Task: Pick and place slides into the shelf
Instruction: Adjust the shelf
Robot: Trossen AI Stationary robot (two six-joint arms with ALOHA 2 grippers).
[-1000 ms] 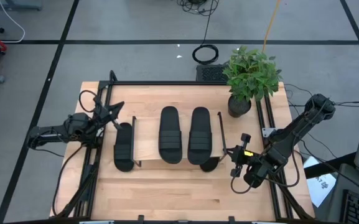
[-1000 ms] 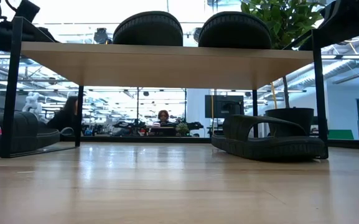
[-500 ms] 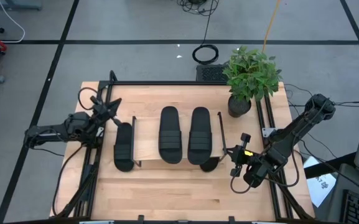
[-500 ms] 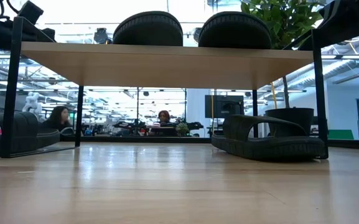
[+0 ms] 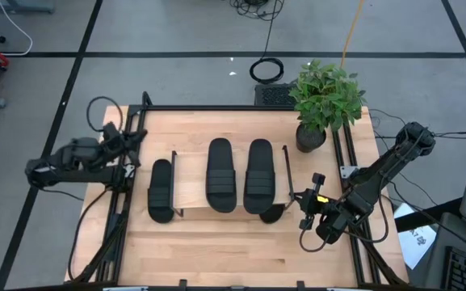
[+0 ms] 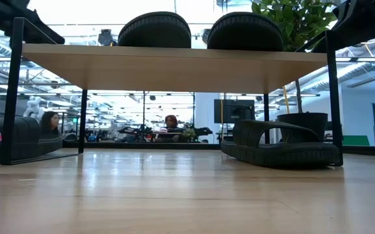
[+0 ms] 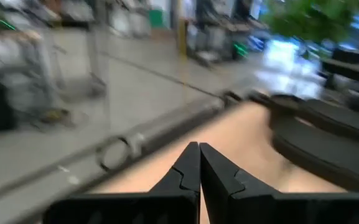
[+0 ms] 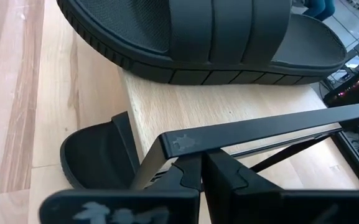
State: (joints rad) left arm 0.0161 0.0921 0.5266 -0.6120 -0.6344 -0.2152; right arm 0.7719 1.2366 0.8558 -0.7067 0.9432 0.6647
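Note:
The shelf (image 5: 192,194) stands mid-table, with two black slides (image 5: 220,175) (image 5: 258,175) lying side by side on its wooden top board (image 6: 174,68). A third slide (image 5: 161,191) lies on the table by the shelf's left end. The fourth (image 6: 281,146) rests sole down on the table under the board's right end. My left gripper (image 5: 138,136) hovers shut above the table's left rail, apart from every slide. My right gripper (image 5: 295,196) is shut beside the shelf's right end rail (image 8: 247,132), well above the fourth slide (image 8: 95,155). My right gripper comes slanting down from the table's right side. Its shut fingertips (image 8: 191,169) stand right against the shelf's black end rail. I cannot tell whether they touch it.
A potted plant (image 5: 323,101) stands at the table's far right corner, behind the shelf's right end. Black rails (image 5: 123,202) run along the table's left and right sides. Bare tabletop (image 5: 233,250) lies in front of the shelf. People show in the room beyond the table.
My left gripper has drawn back from the far end of the left slide, going up and toward the table's left edge, and it has rolled about its own line. It stays shut. The slides and the shelf have not moved.

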